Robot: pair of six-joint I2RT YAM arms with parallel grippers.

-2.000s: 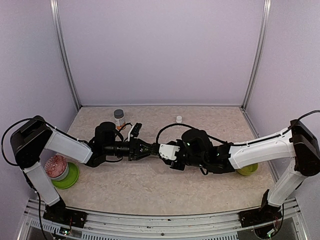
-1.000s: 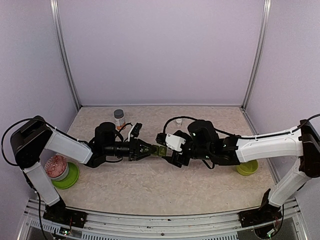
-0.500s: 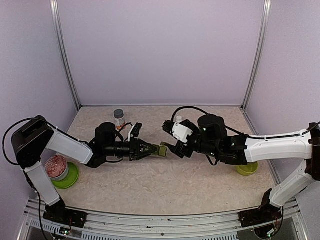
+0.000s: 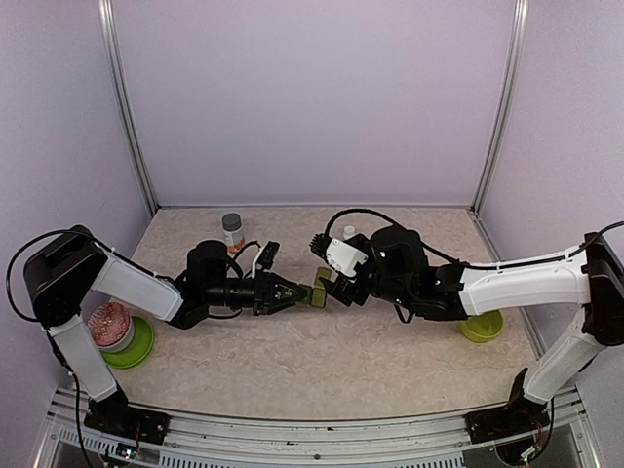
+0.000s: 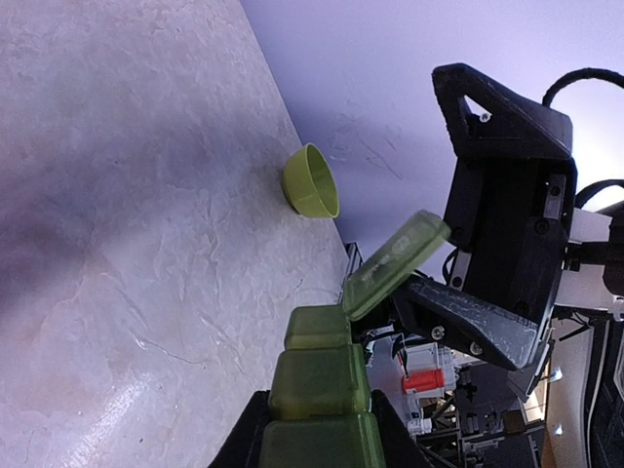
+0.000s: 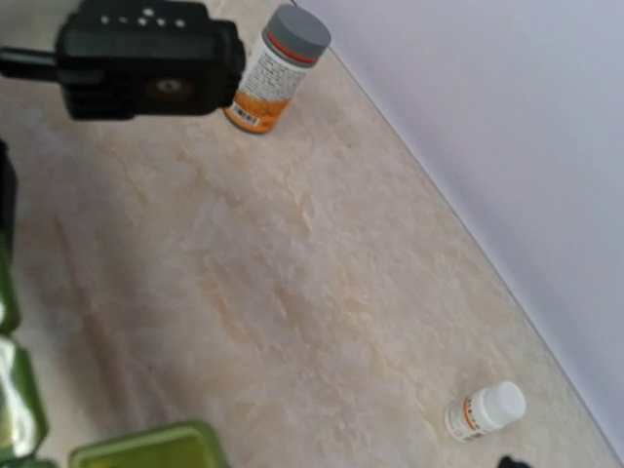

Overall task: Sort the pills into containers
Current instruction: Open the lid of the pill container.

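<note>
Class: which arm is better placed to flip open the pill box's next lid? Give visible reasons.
Right, probably. The left gripper is shut on the pill box, steadying it, one end lid already up. The right gripper is beside that end.

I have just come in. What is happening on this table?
The left hand holds a small olive-green pill box, clamped at one end. The lid of the compartment at its free end stands open. The right hand is right at that open end; whether it touches the lid cannot be told. A grey-capped bottle and a small white bottle stand at the back, away from both hands.
</note>
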